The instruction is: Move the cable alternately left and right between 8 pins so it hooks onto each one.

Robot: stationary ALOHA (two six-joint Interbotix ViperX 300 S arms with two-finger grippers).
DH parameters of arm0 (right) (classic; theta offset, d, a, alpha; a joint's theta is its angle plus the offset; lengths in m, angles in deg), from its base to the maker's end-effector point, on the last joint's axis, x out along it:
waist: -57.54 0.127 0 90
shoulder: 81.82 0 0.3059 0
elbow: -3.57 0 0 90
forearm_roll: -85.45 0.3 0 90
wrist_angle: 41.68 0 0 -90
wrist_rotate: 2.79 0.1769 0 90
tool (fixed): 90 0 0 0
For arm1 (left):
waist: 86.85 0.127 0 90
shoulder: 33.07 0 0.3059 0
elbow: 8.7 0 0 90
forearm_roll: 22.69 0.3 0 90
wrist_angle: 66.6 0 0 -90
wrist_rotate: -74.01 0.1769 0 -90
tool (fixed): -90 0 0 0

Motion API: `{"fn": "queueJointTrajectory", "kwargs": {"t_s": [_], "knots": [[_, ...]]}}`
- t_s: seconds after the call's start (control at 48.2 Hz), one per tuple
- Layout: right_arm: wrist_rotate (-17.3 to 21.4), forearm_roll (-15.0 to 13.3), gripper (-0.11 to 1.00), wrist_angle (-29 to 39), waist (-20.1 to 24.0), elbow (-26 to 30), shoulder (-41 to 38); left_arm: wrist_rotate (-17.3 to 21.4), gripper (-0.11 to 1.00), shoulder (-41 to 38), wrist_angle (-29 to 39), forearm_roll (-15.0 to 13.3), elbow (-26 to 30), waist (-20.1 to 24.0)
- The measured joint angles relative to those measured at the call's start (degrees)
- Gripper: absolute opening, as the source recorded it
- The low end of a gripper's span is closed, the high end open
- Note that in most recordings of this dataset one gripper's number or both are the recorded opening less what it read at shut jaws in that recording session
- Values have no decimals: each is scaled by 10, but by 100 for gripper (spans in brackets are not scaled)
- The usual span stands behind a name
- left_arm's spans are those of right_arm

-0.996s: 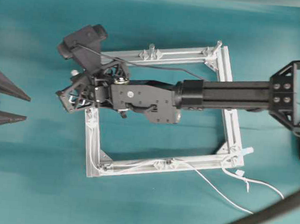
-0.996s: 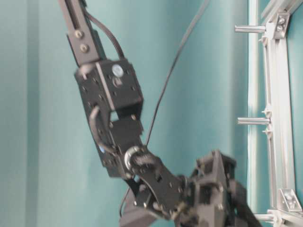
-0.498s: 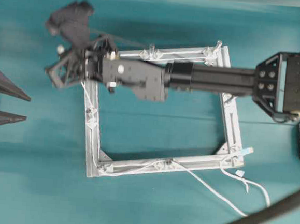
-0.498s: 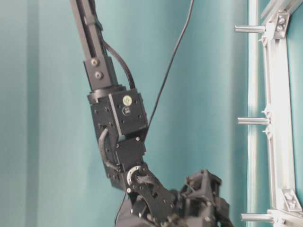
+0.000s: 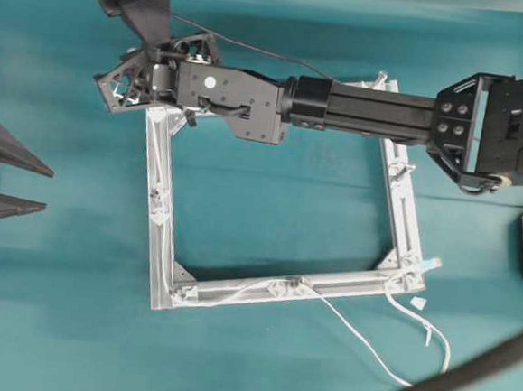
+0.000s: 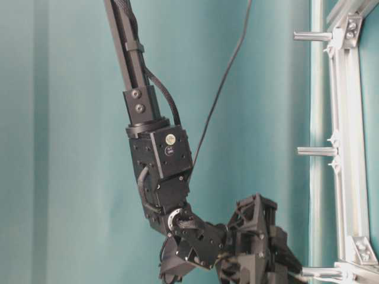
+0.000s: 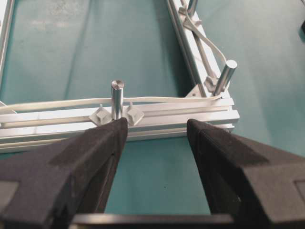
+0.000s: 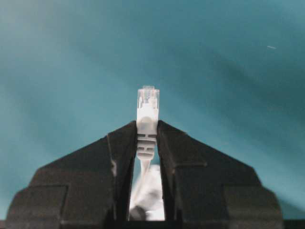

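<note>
In the right wrist view my right gripper (image 8: 147, 130) is shut on the cable's small white plug (image 8: 147, 107), which sticks out past the fingertips over bare teal cloth. Seen from overhead, that gripper (image 5: 112, 85) hangs at the far left corner of the silver frame (image 5: 403, 216). The white cable (image 5: 236, 289) lies along the near rail and up the left rail, and its loose tail (image 5: 372, 349) trails off at the lower right. My left gripper (image 7: 155, 131) is open, just short of a rail where the cable (image 7: 71, 104) passes an upright pin (image 7: 117, 98). A second pin (image 7: 225, 76) stands at the corner.
A thick dark hose (image 5: 465, 375) crosses the lower right corner. The right arm (image 5: 359, 113) lies across the frame's far rail. The table-level view shows that arm (image 6: 160, 154) leaning down beside the frame's rail (image 6: 349, 118), with pins (image 6: 317, 151) sticking out. Teal cloth covers the table.
My right gripper has swung from the middle of the left rail to the frame's far left corner, drawing the cable with it; the loose tail has shortened. The left gripper has stayed still.
</note>
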Motion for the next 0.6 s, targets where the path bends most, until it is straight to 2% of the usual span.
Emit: {"fn": "queueJointTrajectory", "kwargs": {"t_s": [0.353, 0.602], "knots": [[4, 0, 15, 59, 3, 2, 0, 1, 65, 0, 0, 0, 0, 0], [57, -3, 15, 83, 3, -5, 0, 0, 65, 0, 0, 0, 0, -1]]}}
